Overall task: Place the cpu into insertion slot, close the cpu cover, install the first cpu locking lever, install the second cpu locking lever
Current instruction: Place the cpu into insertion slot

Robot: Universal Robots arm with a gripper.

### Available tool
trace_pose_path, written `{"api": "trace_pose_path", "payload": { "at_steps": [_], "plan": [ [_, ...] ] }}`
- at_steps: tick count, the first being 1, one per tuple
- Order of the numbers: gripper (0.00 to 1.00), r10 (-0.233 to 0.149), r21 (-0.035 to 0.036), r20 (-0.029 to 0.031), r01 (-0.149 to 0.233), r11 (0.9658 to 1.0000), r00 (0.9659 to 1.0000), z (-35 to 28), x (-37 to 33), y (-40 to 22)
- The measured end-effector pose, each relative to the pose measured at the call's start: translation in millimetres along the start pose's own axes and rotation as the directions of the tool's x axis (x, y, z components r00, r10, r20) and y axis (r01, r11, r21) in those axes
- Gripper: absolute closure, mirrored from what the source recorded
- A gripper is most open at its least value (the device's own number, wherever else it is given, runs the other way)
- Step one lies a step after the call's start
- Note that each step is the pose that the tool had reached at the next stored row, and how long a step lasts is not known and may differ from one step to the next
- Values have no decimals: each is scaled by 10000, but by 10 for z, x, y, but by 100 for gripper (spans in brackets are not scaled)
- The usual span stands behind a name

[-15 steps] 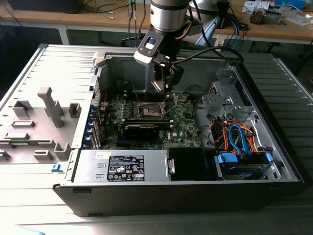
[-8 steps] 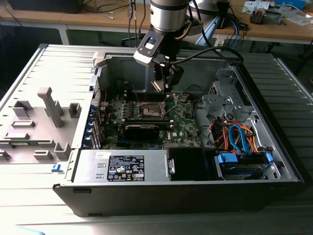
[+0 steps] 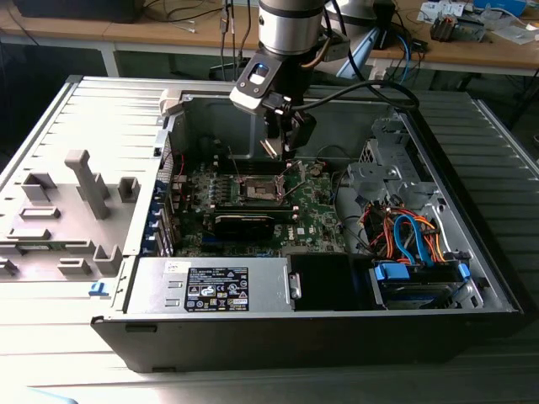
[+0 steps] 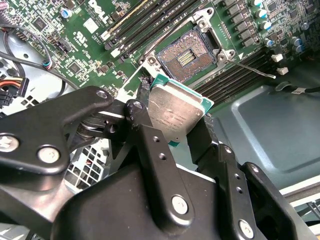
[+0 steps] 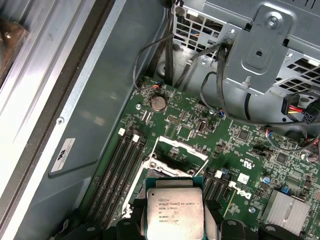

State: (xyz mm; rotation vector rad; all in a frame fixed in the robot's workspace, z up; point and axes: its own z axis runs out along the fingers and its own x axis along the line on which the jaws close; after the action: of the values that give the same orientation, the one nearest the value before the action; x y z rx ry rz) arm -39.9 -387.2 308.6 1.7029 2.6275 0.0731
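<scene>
We see the fingers [image 4: 150, 142] squeezed tight on the cpu [image 4: 177, 116]; it hangs near the bare insertion slot [image 4: 186, 54].

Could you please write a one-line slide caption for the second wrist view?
Gripper holds the cpu clear of the green board, its insertion slot open and empty.

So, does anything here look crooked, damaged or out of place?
Nothing looks damaged. The cpu is clamped by its edges in the gripper, above the board; the insertion slot lies open and empty.
</scene>
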Motion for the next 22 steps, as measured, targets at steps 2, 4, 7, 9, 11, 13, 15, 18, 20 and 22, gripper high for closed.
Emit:
{"api": "trace_pose_path", "payload": {
  "at_steps": [2, 4, 7, 9, 11, 13, 15, 18, 20, 22],
  "plan": [
    [45, 12, 0, 0, -12, 10000, 10000, 0, 0, 0],
    [45, 24, 0, 0, -24, 10000, 10000, 1, 0, 0],
    [45, 56, -1, 2, -56, 10000, 10000, 1, 0, 0],
    [45, 67, -1, 3, -67, 10000, 10000, 1, 0, 0],
    [45, 87, -1, 4, -87, 10000, 10000, 2, 0, 0],
    [45, 105, -2, 5, -105, 9999, 9999, 2, 0, 0],
    [45, 127, -2, 6, -127, 9999, 9999, 3, 0, 0],
    [45, 145, -3, 6, -145, 9999, 9999, 3, 0, 0],
    [45, 157, -3, 7, -157, 9999, 9999, 3, 0, 0],
    [45, 167, -3, 7, -167, 9999, 9999, 3, 0, 0]
  ]
}}
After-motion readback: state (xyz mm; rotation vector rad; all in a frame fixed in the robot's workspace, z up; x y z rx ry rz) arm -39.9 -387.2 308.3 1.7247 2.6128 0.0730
